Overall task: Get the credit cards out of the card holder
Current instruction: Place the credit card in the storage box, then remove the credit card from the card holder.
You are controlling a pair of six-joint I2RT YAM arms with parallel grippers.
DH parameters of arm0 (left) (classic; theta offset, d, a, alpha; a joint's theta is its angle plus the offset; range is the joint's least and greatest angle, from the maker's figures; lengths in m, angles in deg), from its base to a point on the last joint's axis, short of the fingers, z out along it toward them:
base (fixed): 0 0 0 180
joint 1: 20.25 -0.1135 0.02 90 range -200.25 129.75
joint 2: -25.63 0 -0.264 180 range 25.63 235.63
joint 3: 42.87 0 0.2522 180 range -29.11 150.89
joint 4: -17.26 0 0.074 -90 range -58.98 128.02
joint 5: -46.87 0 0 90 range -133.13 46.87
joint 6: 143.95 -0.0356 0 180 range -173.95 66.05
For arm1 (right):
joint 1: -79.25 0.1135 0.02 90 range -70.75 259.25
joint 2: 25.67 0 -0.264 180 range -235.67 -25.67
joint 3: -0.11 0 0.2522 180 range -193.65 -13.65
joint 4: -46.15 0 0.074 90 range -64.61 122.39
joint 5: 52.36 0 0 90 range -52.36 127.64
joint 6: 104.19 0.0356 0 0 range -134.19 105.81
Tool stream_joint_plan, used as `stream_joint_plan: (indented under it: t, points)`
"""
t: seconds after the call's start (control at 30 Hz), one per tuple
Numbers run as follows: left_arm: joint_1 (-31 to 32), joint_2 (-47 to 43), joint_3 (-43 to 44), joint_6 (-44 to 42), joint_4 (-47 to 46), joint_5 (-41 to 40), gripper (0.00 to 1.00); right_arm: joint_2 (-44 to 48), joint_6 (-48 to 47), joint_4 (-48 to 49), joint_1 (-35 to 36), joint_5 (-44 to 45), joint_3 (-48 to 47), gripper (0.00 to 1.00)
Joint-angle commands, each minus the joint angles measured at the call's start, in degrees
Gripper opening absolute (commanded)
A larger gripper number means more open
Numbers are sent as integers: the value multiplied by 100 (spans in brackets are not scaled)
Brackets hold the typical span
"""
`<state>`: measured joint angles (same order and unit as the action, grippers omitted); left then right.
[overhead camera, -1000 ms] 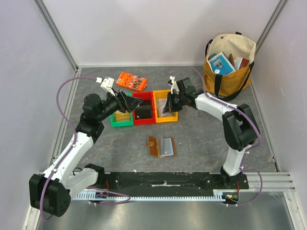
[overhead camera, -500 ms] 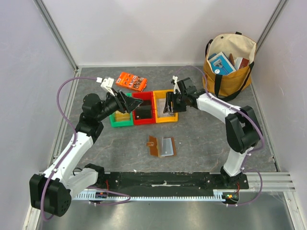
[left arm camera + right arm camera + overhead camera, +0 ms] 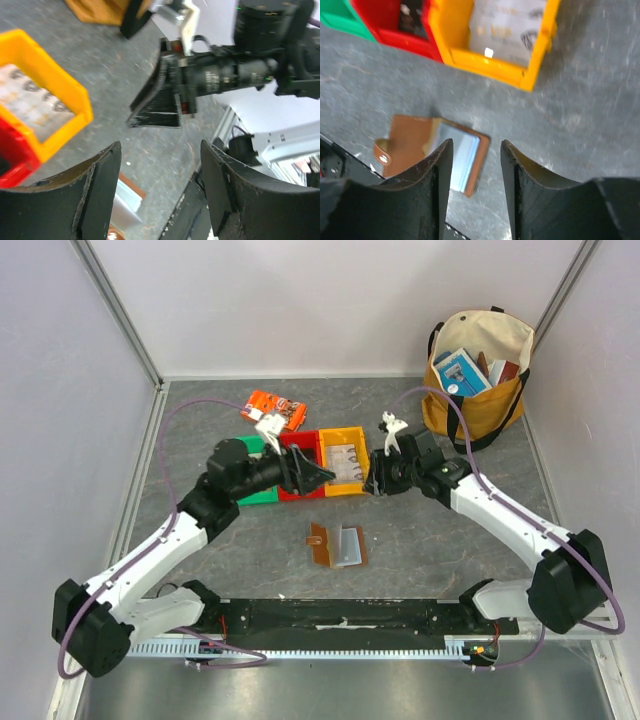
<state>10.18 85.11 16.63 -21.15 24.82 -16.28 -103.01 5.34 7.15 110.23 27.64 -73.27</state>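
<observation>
Card holder: small brown leather bifold wallet [image 3: 338, 545], lying open on the grey stone-pattern table [image 3: 450, 440], pale blue lining up, nearer the arm bases than the bins, between the two arms.
Credit cards: several overlapping silvery flat cards [image 3: 345, 457] in the yellow plastic bin [image 3: 343, 432]; a dark card-like item [image 3: 412, 17] in the red plastic bin [image 3: 395, 37]; any card left inside the wallet not discernible.
Left claw [image 3: 160, 147]: spread wide, empty, over the red bin's near edge, facing the right claw.
Right claw [image 3: 476, 145]: parted, empty, just beside the yellow bin, wallet visible through the gap.
Risk, collision: claws near each other; a joint descent toward the wallet likely to clash fingers.
Risk, slip: wallet unpinned; a one-handed pull likely to drag it; pale lining liable to be pinched instead of a card.
Surroundings: green plastic bin [image 3: 255, 500] partly under the left arm; orange printed box [image 3: 272, 407] behind the bins; tan canvas tote bag [image 3: 478, 380] far right, well apart.
Obstruction: nothing lying over the wallet.
</observation>
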Motion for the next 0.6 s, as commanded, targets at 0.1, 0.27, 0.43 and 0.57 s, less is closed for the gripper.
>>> stream_joint_plan:
  t: [0.1, 0.27, 0.43, 0.57]
  points:
    - [1736, 730, 672, -117, 1101, -1261, 68, 667, 227, 202, 4, 411, 1223, 44]
    - [2510, 1705, 1174, 174, 1902, -1577, 67, 1027, 358, 414, 4, 779, 1812, 44]
    - [2959, 2383, 1227, 446, 2096, -1762, 67, 1309, 297, 432, 4, 1298, 2076, 45]
    - [3056, 2752, 1236, 500, 2289, -2086, 67, 1388, 253, 449, -4, 1378, 2121, 44]
